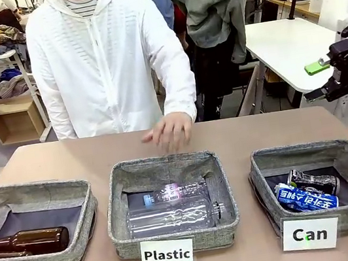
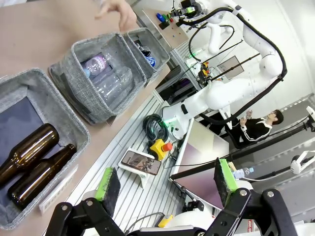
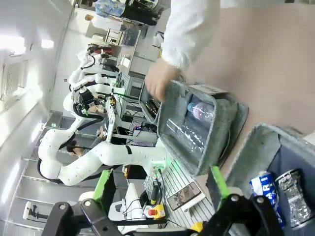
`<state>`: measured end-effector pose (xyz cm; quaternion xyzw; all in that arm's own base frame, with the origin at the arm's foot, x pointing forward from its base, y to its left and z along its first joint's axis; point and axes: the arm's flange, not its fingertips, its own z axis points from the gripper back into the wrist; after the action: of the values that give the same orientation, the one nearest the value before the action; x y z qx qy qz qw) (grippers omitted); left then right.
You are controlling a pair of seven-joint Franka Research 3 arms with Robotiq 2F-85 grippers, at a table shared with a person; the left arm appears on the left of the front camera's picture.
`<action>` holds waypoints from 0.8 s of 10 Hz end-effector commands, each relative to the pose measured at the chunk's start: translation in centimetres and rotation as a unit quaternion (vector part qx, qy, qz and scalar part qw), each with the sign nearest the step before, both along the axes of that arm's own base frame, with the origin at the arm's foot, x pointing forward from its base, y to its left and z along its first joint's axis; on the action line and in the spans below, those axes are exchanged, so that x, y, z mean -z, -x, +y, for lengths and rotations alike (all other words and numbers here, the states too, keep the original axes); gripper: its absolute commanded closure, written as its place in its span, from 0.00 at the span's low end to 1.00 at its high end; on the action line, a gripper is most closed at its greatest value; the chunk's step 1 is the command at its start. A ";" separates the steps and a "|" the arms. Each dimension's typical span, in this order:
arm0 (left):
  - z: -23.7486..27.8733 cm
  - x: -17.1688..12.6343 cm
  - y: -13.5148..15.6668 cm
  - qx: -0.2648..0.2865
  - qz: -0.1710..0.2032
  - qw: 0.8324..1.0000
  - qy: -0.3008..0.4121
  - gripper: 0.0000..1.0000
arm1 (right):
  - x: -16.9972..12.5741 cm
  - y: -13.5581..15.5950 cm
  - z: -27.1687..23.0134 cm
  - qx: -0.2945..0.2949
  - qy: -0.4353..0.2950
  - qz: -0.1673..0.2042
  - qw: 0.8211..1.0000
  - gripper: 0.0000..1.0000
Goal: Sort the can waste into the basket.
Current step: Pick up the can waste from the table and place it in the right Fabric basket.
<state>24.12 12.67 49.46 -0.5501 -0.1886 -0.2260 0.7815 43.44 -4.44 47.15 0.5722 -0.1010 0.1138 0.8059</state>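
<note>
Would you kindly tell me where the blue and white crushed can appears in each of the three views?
Front view: blue and white can, lower right, inside the Can basket.
Left wrist view: a blue glimpse in the farthest basket, upper middle.
Right wrist view: bottom right.
Shared landmark: the plastic bottle in the neighbouring basket.

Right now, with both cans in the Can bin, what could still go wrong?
1. The person's hand hovers at the far rim of the Plastic basket; an arm crossing the middle might meet it.
2. The right pincer hangs open beside the table, above the far right corner of the Can basket; a low sweep could snag its soft wall.
3. The black can leans on the blue can; a bump may shift both.
</note>
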 end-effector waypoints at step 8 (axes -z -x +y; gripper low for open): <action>-0.1 -0.3 -0.2 -0.005 0.003 1.000 0.012 0.00 | 0.0 0.0 -0.1 0.002 0.006 -0.009 1.000 0.00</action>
<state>24.12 12.67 49.46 -0.5501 -0.1886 -0.2260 0.7815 43.44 -4.47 47.14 0.5721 -0.1012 0.1135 0.8059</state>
